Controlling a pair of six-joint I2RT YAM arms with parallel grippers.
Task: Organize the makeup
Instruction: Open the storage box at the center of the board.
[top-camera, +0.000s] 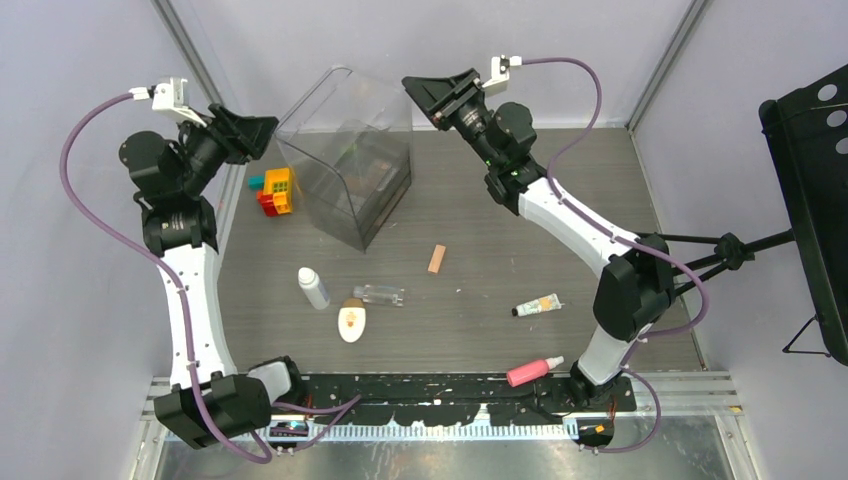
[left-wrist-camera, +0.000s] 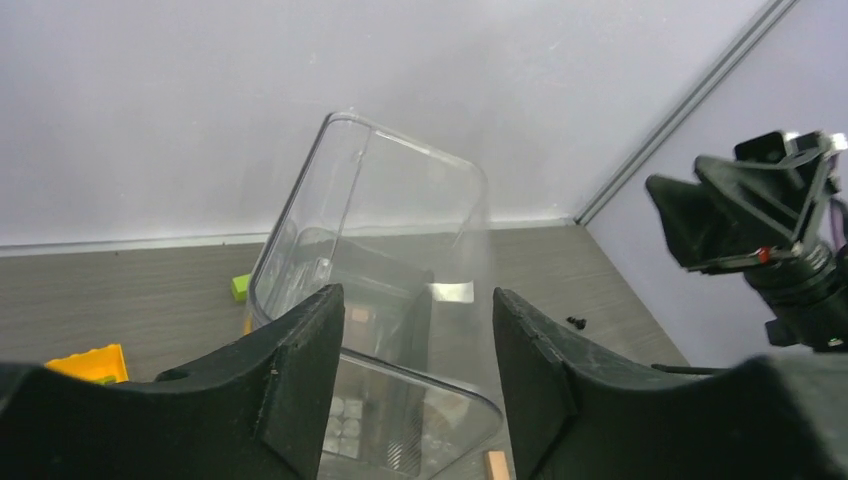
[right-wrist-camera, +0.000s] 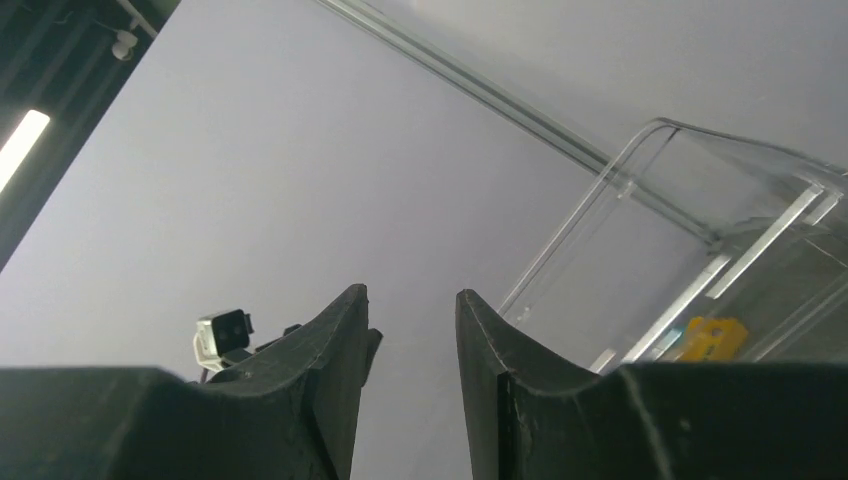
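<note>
Long links of the left arm (top-camera: 190, 290) and the right arm (top-camera: 575, 215) are cased in smooth white shells; the joints and motor housings are black; the left tool (left-wrist-camera: 412, 350) and the right tool (right-wrist-camera: 410, 350) are matte black, with broad wedge-shaped fingers (left-wrist-camera: 300, 390); a purple cable (top-camera: 80, 160) loops along each arm to a small white camera mount (top-camera: 172, 95); the base blocks (top-camera: 215, 405) are black.

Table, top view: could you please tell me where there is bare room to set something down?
Bare table lies between the case, the sponge and the tube. It is crowded where the white bottle, clear bottle and compact sit together.
</note>
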